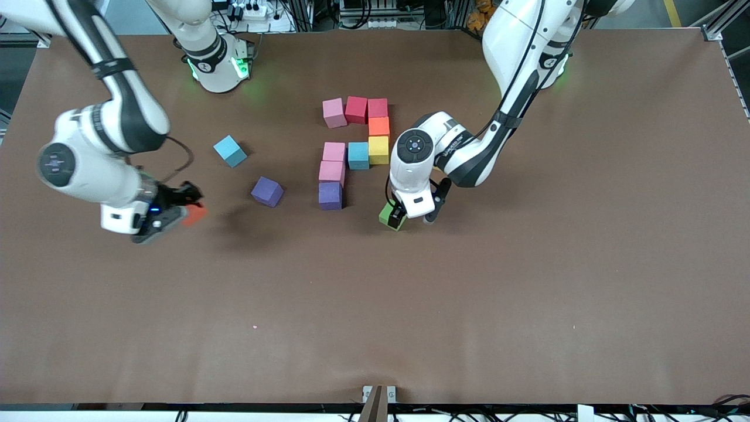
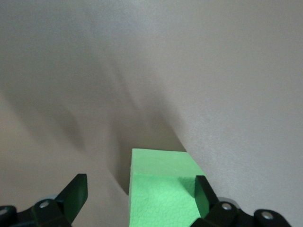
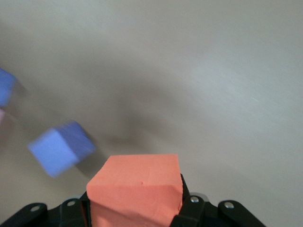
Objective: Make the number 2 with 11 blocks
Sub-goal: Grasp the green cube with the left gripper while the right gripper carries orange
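The partial number 2 (image 1: 354, 151) lies on the bench (image 1: 527, 293), toward the edge where the arm bases stand. It consists of nine touching blocks. Top row: pink (image 1: 334, 112), red (image 1: 356, 109), red (image 1: 378, 108). Below the last red: orange (image 1: 379, 126), then yellow (image 1: 378, 150). The middle row runs yellow, light blue (image 1: 358, 155), pink (image 1: 334, 152). Below that pink: pink (image 1: 331, 172), then purple (image 1: 330, 196).

Two loose blocks lie toward the right arm's end: a light blue cube (image 1: 230, 150) and a purple cube (image 1: 267, 191), the purple one nearer the front camera.

The left gripper (image 1: 410, 218) is low at the bench, nearer the front camera than the yellow block. Its fingers (image 2: 75, 194) stand wide apart, straddling a green block (image 1: 392, 215) that rests on the bench; one finger is touching its side, the other is clear.

The right gripper (image 1: 186, 206) hangs above the bench toward the right arm's end, beside the purple cube. Its fingers clamp an orange-red block (image 3: 137, 187).
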You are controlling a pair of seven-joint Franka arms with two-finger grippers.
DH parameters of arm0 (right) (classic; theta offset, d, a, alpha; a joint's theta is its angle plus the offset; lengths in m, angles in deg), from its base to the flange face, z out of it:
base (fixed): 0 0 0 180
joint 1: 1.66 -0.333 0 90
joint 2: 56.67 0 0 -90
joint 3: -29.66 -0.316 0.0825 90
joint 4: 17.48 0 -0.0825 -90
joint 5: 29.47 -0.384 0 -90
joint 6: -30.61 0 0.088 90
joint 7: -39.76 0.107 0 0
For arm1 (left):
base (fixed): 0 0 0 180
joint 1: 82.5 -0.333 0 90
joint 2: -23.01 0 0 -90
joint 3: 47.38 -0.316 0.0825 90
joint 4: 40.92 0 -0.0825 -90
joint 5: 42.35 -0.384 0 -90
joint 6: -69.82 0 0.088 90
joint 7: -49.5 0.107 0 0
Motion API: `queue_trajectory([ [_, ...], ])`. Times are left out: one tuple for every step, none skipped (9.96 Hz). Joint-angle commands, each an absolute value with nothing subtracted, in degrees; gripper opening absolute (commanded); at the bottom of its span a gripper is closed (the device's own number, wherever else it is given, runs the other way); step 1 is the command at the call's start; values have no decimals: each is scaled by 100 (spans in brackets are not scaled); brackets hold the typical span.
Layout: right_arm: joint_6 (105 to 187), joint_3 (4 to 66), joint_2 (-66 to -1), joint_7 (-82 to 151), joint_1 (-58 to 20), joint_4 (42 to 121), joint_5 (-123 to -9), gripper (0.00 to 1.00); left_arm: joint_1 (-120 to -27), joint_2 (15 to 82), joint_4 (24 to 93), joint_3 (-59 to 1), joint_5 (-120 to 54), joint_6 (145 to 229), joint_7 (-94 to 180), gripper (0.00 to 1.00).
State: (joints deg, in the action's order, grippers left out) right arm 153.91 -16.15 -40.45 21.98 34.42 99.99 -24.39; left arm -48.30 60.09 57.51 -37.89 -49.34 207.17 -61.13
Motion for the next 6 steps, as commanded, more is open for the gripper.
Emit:
queue_trajectory([
  [15453,-1622,-3840,3312,2877,9766,-2552,26,-4849,5923,5813,-3797,-4877,20843,-6204,100],
  [15715,-1613,-3743,3830,2622,9783,-2552,26,-4849,5888,5796,-3797,-4877,20843,-6195,100],
  [16074,-1604,-3507,4358,2350,9774,-2526,26,-4849,5896,5735,-3797,-4859,20851,-6204,100],
  [16496,-1578,-3261,4963,2026,9765,-2447,26,-4849,5931,5734,-3797,-4850,20938,-6195,100],
  [16761,-1404,-3067,5396,1648,9713,-2325,26,-4814,6027,5734,-3797,-4850,21061,-6204,100],
  [16798,-1071,-2970,5748,1192,9530,-2158,26,-4805,6071,5734,-3797,-4850,21106,-6195,100],
])
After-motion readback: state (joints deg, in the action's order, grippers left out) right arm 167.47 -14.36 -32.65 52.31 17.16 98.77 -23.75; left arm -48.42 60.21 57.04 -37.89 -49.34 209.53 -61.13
